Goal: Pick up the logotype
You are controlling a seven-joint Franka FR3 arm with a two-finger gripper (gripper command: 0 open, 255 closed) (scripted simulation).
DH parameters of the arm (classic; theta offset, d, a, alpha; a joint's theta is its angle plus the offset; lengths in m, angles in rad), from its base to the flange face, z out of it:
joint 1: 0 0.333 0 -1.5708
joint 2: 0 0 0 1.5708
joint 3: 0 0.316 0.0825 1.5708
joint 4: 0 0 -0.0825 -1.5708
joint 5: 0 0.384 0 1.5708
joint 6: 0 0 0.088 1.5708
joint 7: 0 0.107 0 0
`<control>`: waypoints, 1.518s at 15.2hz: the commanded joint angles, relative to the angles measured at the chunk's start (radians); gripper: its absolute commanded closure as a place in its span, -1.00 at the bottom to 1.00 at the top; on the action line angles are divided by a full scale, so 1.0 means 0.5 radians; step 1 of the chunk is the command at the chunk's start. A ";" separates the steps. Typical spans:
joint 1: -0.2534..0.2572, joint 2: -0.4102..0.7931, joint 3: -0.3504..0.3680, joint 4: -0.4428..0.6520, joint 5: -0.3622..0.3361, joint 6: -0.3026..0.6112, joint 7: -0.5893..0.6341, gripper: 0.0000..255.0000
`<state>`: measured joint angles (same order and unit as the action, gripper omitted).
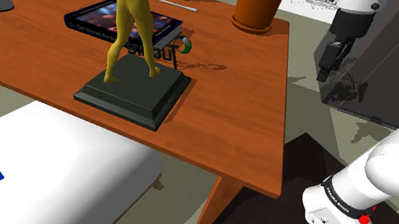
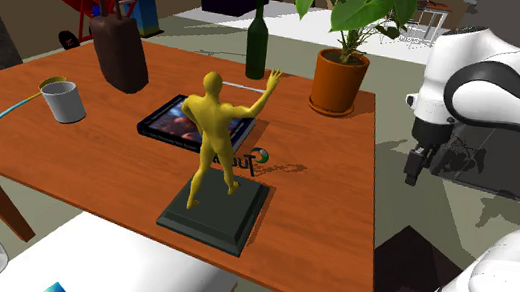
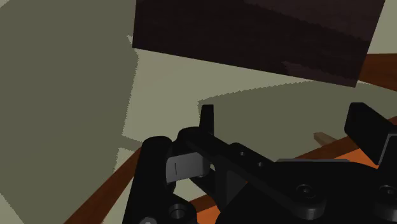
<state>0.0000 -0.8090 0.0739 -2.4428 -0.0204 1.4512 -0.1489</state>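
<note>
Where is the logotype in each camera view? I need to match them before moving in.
Shoulder view: the logotype lies mid-table, just right of the yellow statue, beside the book.
Second exterior view: the logotype lies mid-table, right of the statue.
Wrist view: the open claw faces floor and a dark box.
Shared landmark: the yellow statue on its dark base.

One logotype [image 2: 249,159]; one statue [image 2: 217,135]; one book [image 2: 172,120]; one bottle [image 2: 257,41]
</note>
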 commanded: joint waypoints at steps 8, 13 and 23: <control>0.034 -0.004 0.202 -0.099 0.454 0.328 0.484 -1.00; 0.051 0.065 0.366 -0.108 0.737 0.630 0.798 -1.00; 0.006 0.364 0.726 0.055 1.134 1.317 1.360 -1.00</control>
<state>0.0088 -0.6480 0.4174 -2.4301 0.5306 2.0693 0.5012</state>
